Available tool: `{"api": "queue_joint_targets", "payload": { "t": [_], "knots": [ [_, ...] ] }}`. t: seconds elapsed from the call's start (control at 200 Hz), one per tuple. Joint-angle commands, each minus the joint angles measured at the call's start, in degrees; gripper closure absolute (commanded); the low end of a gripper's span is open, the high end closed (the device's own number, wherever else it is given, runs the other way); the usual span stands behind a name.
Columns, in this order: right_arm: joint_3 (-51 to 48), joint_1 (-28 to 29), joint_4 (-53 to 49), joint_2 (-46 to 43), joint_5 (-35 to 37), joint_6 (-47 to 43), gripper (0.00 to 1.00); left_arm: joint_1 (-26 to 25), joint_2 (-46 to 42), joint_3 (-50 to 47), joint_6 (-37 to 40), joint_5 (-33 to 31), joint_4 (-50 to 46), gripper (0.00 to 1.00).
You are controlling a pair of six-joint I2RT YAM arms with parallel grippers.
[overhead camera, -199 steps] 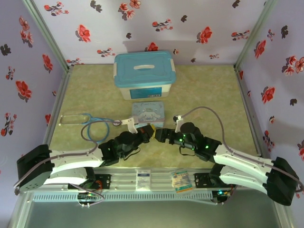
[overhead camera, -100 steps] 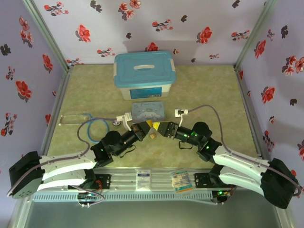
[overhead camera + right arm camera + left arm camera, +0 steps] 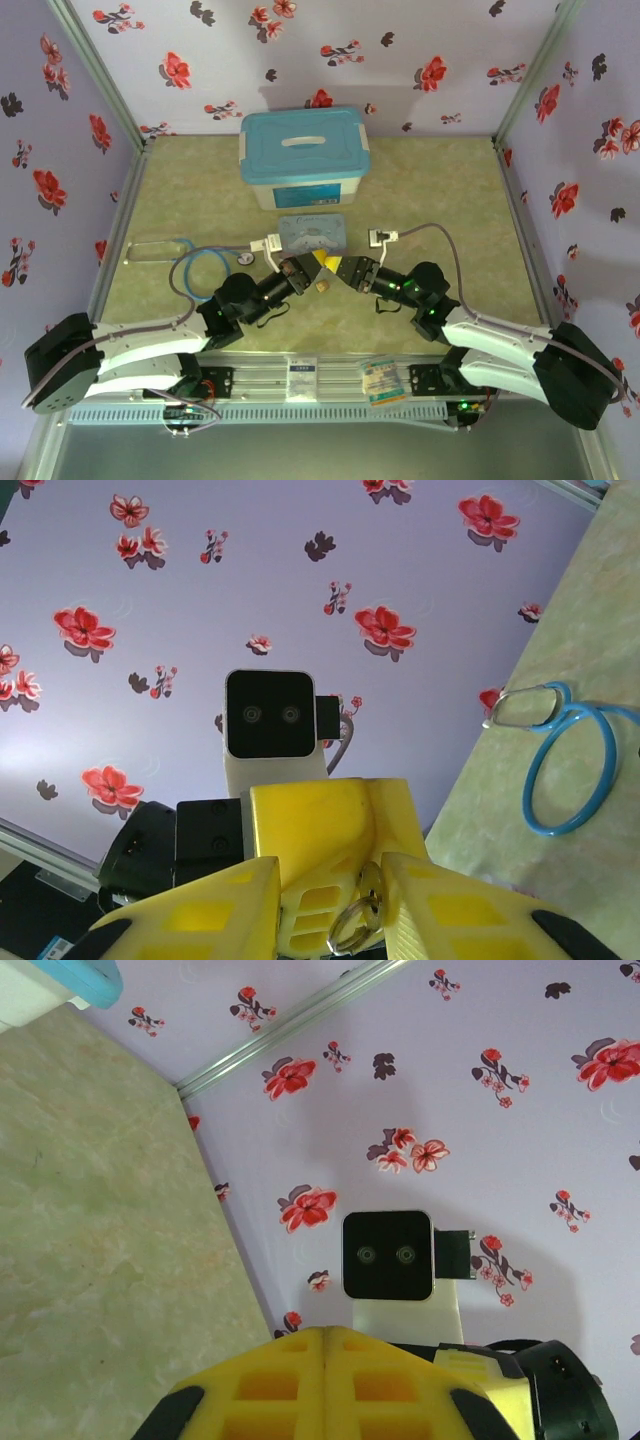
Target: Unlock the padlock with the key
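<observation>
My left gripper (image 3: 320, 262) and right gripper (image 3: 335, 266) meet tip to tip in front of the cartoon tin. The left gripper (image 3: 325, 1332) has its yellow fingers pressed flat together. In the right wrist view, the key (image 3: 372, 885) sticks out of the left gripper's fingertips (image 3: 370, 815), with a wire ring (image 3: 350, 927) hanging from its head. My right gripper (image 3: 330, 868) stands with its jaws apart on either side of the key; its right finger (image 3: 450, 905) is close beside it. A tiny brass block, the padlock (image 3: 322, 285), shows just on the near side of the fingertips.
A blue-lidded white box (image 3: 303, 155) stands at the back. The cartoon tin (image 3: 312, 232) lies just beyond the grippers. A blue stethoscope (image 3: 248, 259) coils at the left (image 3: 560, 770). Flowered walls close in three sides. Two cards (image 3: 378, 380) sit on the near rail.
Both arms have risen, lifting the fingertips higher above the table. The right jaws have narrowed around the key. The left gripper stays shut.
</observation>
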Motion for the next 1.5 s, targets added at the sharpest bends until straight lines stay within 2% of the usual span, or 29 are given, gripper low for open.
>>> {"api": "queue_joint_targets", "payload": {
  "t": [0.0, 0.265, 0.42, 0.715, 0.8, 1.25, 1.33, 1.39, 1.495],
  "knots": [
    [-1.2, -0.2, 3.9, -0.4, -1.1, 0.4, 0.67, 0.5, 1.5, 0.0, -1.9, 0.2, 6.1, 1.00],
    [-1.2, -0.3, 3.4, 0.2, -1.2, -0.1, 0.69, 0.7, 3.2, 0.2, -2.6, 0.1, 7.1, 1.00],
    [-2.3, -0.2, 3.3, -0.3, 0.3, -0.6, 0.77, 0.9, 3.1, 0.1, -2.8, 0.0, 7.1, 1.00],
    [-1.9, -0.2, 3.5, -0.5, 0.7, -0.9, 0.77, 0.9, 4.8, 0.8, -3.4, 1.0, 6.2, 1.00],
    [-2.1, -0.3, 3.4, -1.0, 1.4, -1.3, 0.81, 0.8, 5.4, 1.1, -3.7, 0.9, 6.0, 1.00],
    [-2.2, -2.6, -3.8, -5.6, 2.9, -3.4, 0.82, 0.4, 7.7, 0.0, -5.4, 1.4, 9.6, 1.00],
    [-1.8, -2.6, -4.0, -5.3, 2.1, -3.5, 0.85, 0.4, 8.4, 0.0, -5.9, 1.6, 9.9, 1.00],
    [-1.9, -2.6, -3.0, -4.4, 1.9, -3.1, 0.92, 0.4, 8.9, 0.0, -6.3, 1.6, 10.2, 1.00],
    [-2.1, -2.6, -1.5, -3.3, 1.8, -2.6, 0.89, 0.4, 9.5, 0.1, -6.1, 2.1, 11.1, 1.00]
  ]
}}
